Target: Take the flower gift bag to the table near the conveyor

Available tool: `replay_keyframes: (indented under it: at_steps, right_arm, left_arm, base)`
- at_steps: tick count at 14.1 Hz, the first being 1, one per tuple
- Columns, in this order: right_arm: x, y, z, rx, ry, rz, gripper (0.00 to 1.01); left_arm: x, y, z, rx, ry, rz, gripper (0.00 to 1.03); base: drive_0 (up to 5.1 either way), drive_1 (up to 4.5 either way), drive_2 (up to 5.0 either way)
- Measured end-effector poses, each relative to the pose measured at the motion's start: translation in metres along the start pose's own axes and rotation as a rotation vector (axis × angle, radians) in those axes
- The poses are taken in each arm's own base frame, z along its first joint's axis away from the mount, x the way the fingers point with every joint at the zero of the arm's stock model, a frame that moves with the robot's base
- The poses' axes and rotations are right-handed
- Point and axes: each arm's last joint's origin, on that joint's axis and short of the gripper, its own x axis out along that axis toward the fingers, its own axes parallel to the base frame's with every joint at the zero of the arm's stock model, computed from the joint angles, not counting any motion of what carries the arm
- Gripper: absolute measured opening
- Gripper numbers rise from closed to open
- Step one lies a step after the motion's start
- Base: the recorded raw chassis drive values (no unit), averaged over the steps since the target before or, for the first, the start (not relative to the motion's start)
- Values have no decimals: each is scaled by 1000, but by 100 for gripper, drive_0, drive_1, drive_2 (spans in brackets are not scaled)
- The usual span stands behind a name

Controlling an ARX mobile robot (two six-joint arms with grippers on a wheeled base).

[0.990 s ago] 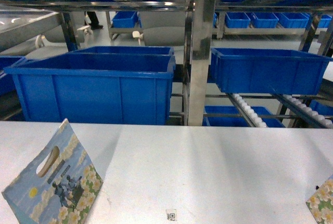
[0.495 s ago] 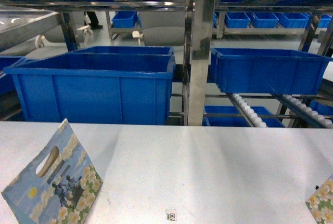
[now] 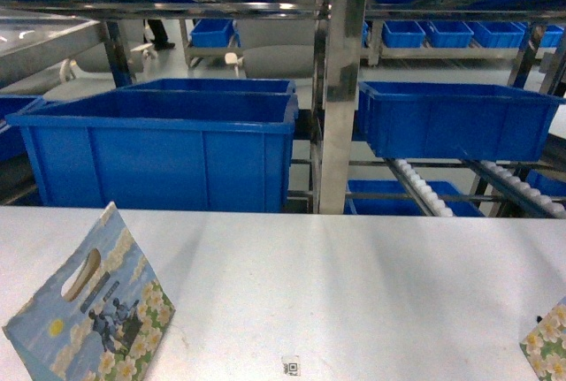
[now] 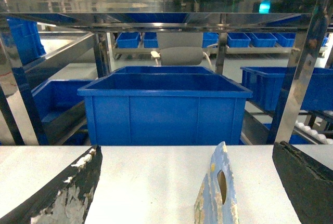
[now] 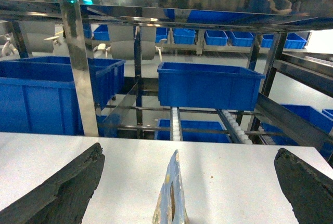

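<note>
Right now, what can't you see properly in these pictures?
- Right flower gift bag: head view, cut off by the right edge, only a corner shows.
- Left flower gift bag: bottom cut by the lower edge.
- QR-code sticker on the table: too small to read.
- Both grippers: absent from the head view; wrist views show only dark fingers.

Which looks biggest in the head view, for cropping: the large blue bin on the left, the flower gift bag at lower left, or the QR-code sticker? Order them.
1. The large blue bin, clearly largest.
2. The flower gift bag, which stands nearer the camera, so its apparent size is inflated.
3. The QR-code sticker on the table, far the smallest.
</note>
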Motion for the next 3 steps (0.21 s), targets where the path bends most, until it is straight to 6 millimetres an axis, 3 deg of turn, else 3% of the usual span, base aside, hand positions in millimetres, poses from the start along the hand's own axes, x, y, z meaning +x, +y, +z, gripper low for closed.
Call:
replay_keyframes:
  at_steps: [3]
  right_arm:
    - [0,0,0,0,0,0,98]
  left_arm:
    - [0,0,0,0,0,0,98]
  base:
    - [0,0,0]
